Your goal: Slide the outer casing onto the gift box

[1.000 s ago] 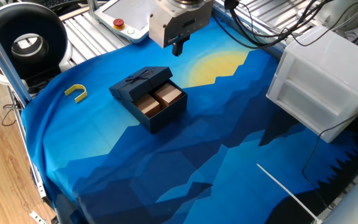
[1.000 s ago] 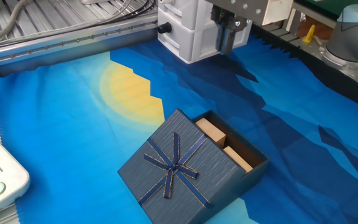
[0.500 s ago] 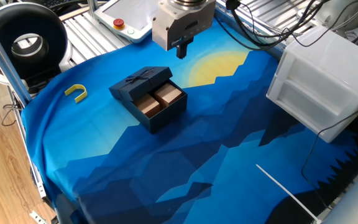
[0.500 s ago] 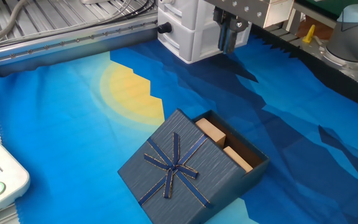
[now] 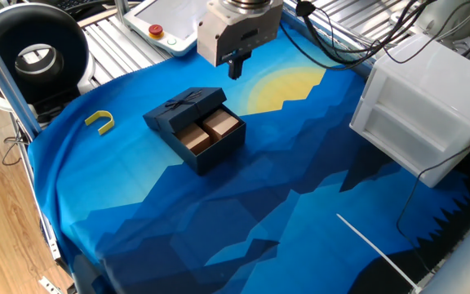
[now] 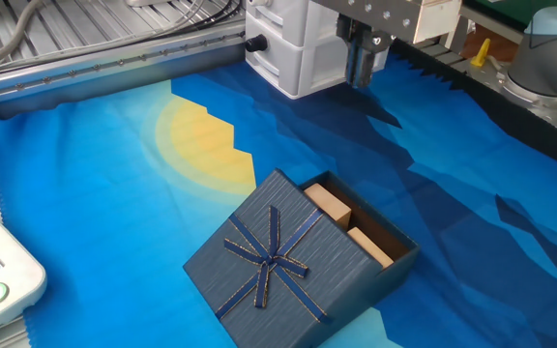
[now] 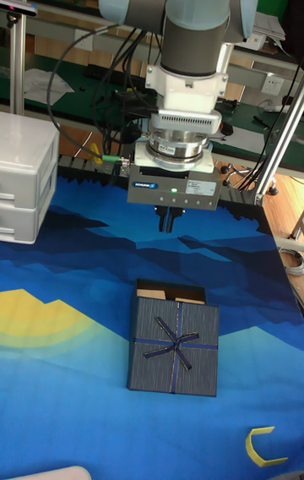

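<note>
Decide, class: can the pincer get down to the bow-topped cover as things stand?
Probably yes. The pincer hangs in open air beyond the box's uncovered end, and nothing lies between it and the cover.

Bright, even overhead light, soft shadows, sharp focus, slight wide-angle edge distortion.

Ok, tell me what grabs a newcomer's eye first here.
The navy outer casing with its ribbon bow, mid-cloth, only partly covering the gift box, whose tan blocks still show. Above and behind it hangs the robot's hand, holding nothing. A yellow U-shaped piece lies apart near the cloth's edge.
</note>
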